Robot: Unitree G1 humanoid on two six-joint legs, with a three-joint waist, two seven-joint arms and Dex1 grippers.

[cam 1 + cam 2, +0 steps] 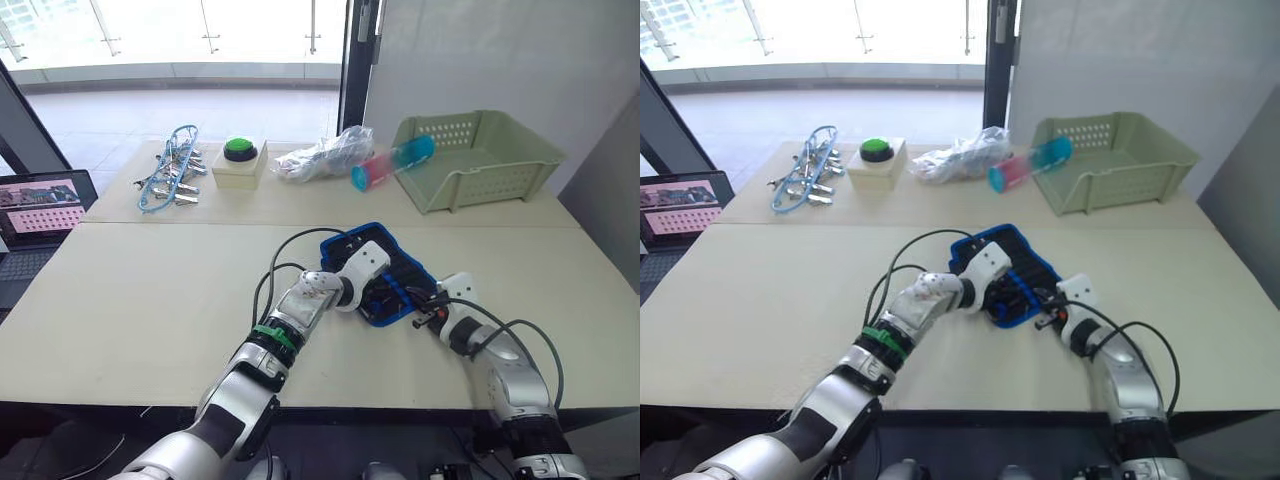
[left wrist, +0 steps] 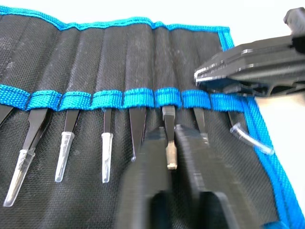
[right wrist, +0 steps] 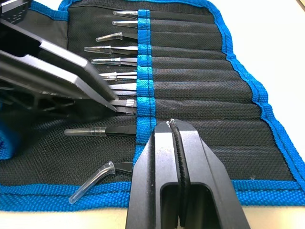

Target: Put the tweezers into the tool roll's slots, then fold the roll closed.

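The tool roll lies open on the table, black with blue trim. Several slim dark tweezers, some with clear tip caps, sit side by side in the slots under a blue band. My left gripper reaches over the roll and is slightly open around one flat-ended tweezer whose tip is in a slot near the roll's right end. My right gripper is shut with nothing between its fingers. Its tip rests on the blue band at the roll's near right side, just beside the left gripper.
At the back of the table stand a green plastic basket, a pink and blue bottle, a crumpled plastic bag, a box with a green button and silver clips with blue cord. A laptop sits at far left.
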